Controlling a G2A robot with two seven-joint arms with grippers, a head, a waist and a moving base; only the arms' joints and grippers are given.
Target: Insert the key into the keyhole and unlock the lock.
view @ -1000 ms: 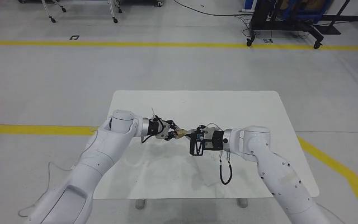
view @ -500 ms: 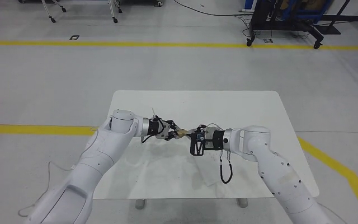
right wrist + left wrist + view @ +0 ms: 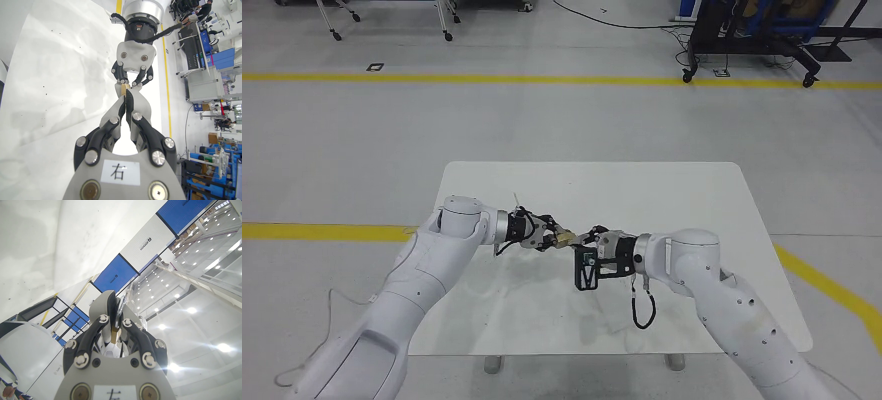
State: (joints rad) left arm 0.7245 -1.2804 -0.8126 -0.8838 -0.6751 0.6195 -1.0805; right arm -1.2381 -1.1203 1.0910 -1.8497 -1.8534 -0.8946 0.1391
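A small brass padlock (image 3: 564,238) hangs in the air over the middle of the white table (image 3: 692,190). My left gripper (image 3: 552,236) is shut on it; the left wrist view shows the brass body (image 3: 115,333) and silver shackle (image 3: 119,310) squeezed between the fingers (image 3: 105,306). My right gripper (image 3: 583,241) meets it head-on from the opposite side. Its ribbed pads (image 3: 128,106) are pressed together right at the lock's brass end (image 3: 123,90), and the key between them is almost wholly hidden. The left gripper (image 3: 130,83) sits just beyond.
A black cable loop (image 3: 644,308) dangles from the right forearm above the table's near half. The tabletop under both grippers is bare. Yellow floor lines (image 3: 542,77) and a black equipment frame (image 3: 752,45) lie well beyond the far edge.
The right wrist has rolled, swinging its black camera mount down and towards the left arm. The right gripper has pushed slightly closer to the lock. The left arm has held still.
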